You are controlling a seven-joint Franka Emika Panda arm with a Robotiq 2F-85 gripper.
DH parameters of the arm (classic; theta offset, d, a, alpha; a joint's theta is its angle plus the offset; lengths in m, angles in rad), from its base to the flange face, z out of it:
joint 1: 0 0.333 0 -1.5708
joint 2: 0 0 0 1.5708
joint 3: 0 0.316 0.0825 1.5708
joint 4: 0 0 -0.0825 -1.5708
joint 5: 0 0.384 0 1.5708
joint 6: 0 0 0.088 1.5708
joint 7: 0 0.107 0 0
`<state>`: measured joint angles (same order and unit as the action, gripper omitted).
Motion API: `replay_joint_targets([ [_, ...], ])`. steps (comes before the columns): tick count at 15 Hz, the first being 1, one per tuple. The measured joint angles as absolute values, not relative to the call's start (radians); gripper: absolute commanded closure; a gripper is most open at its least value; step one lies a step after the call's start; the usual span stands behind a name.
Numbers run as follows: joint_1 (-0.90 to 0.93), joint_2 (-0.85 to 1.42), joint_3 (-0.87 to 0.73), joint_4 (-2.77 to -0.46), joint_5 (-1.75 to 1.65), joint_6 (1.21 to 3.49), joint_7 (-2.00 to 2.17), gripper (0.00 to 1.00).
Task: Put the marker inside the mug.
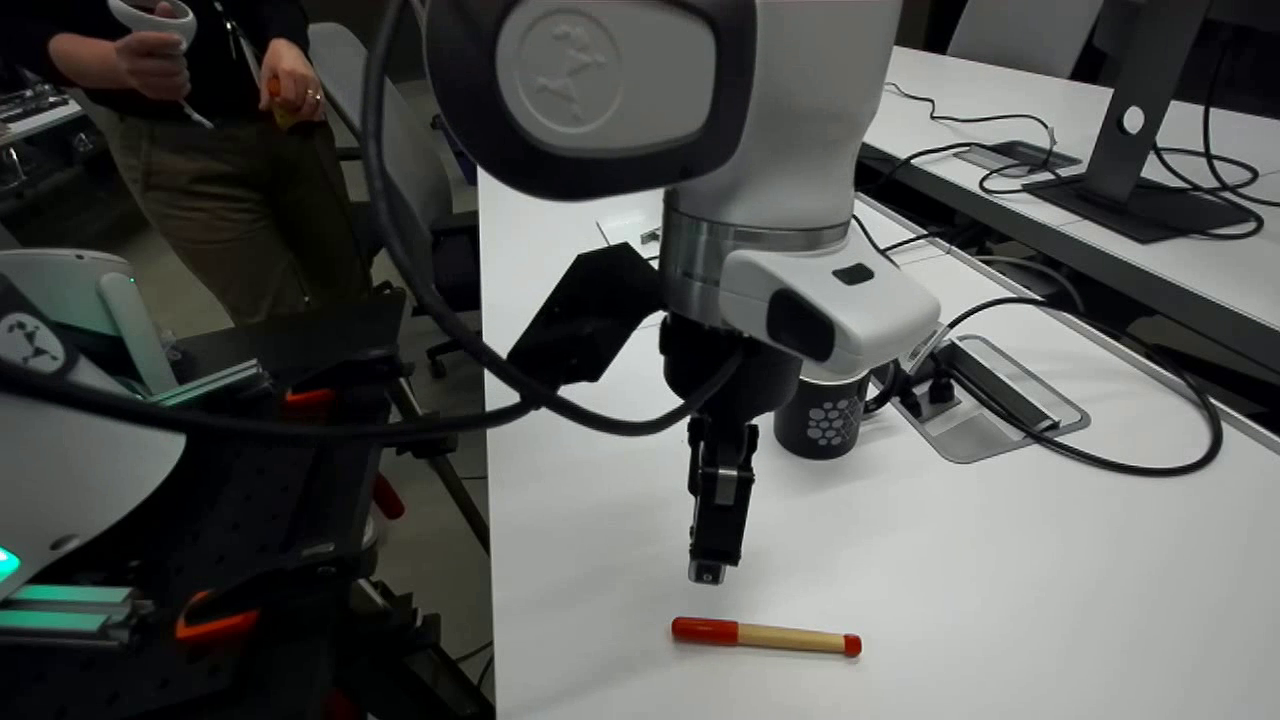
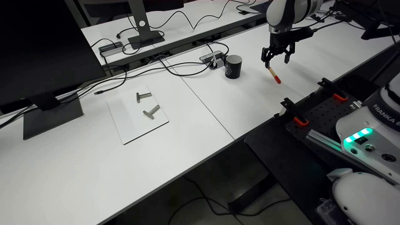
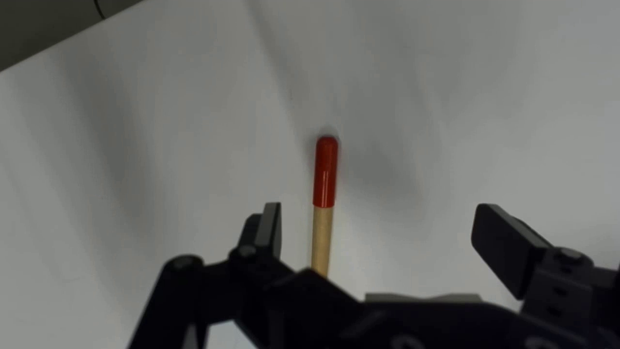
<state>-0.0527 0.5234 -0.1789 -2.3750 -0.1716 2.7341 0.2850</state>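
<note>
The marker, with a red cap and a tan body, lies flat on the white table in both exterior views (image 1: 785, 638) (image 2: 274, 76). In the wrist view the marker (image 3: 325, 194) shows between the fingers, nearer the left one, its lower end hidden by the gripper. My gripper (image 3: 379, 218) is open and empty above the table. It also shows in both exterior views (image 1: 708, 570) (image 2: 277, 64). The black mug with a pale print stands upright on the table in both exterior views (image 1: 820, 425) (image 2: 232, 71), partly covered by the arm in one. It is out of the wrist view.
A socket panel (image 1: 985, 400) with black cables lies beside the mug. A white board (image 2: 134, 125) with two grey T-shaped pieces lies farther along the table. Orange-handled clamps (image 2: 301, 121) sit at the table edge. A person (image 1: 215, 120) stands in the background.
</note>
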Motion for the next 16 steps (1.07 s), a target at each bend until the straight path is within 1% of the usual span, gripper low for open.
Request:
replay_joint_targets([
  [16,-0.037,0.654,-0.212,-2.281,-0.150,2.783,0.285,0.00],
])
